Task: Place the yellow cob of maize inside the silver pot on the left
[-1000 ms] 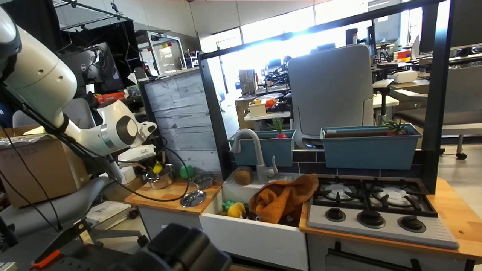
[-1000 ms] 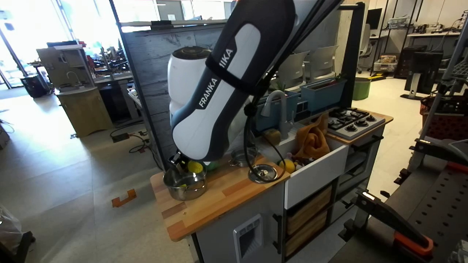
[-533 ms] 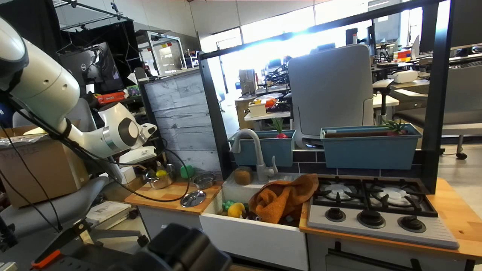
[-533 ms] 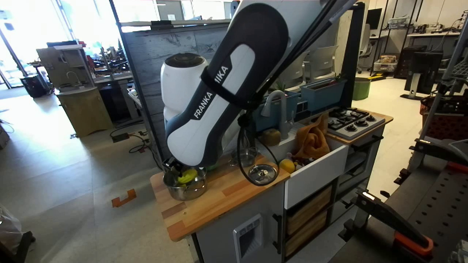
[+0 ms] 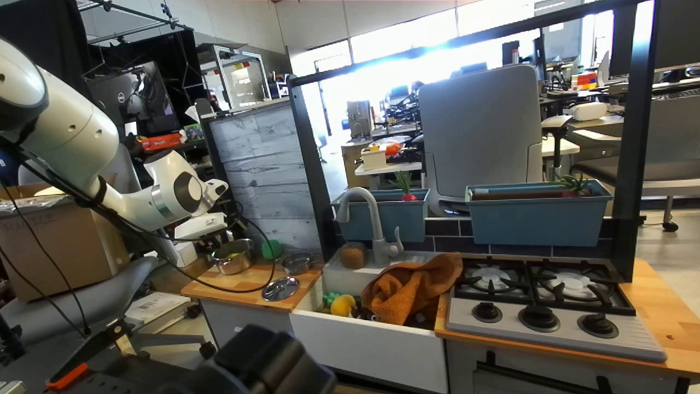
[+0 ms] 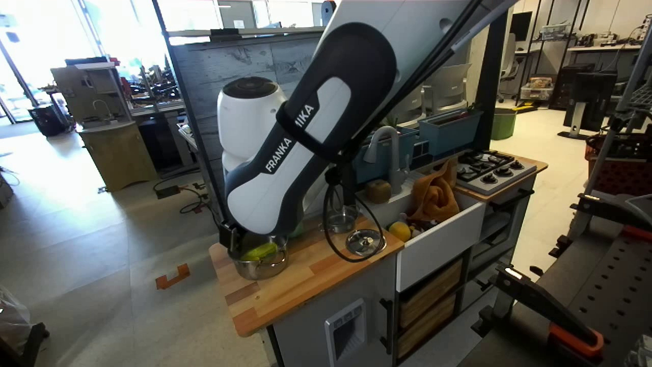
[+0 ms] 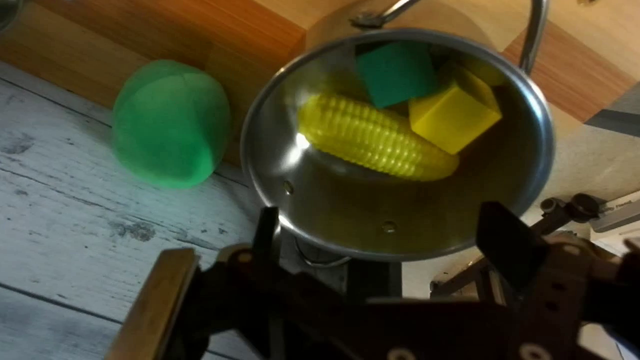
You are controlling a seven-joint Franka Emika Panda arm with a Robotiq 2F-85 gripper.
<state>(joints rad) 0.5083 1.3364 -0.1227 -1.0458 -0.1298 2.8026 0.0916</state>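
The yellow cob of maize (image 7: 375, 137) lies inside the silver pot (image 7: 410, 36) in the wrist view, on its side and below my fingertips. In an exterior view the cob (image 6: 261, 251) also shows within the pot (image 6: 261, 269), which stands near the end of the wooden counter. My gripper (image 7: 381, 215) hangs over the pot's rim with its jaws wide apart and nothing between them. A dark finger (image 6: 232, 235) of it shows above the pot in an exterior view; the arm hides the rest there.
A green block (image 7: 395, 72) and a yellow block (image 7: 455, 117) share the pot with the cob. Outside it sits a green round object (image 7: 171, 122). A metal lid (image 5: 280, 289), a small pot (image 5: 297, 262) and a hanging cable (image 5: 240, 290) are close by, beside the sink (image 5: 372, 339).
A second ago the cob was held above the pot; my jaws have since opened and it has dropped in. The arm has shifted slightly over the pot.
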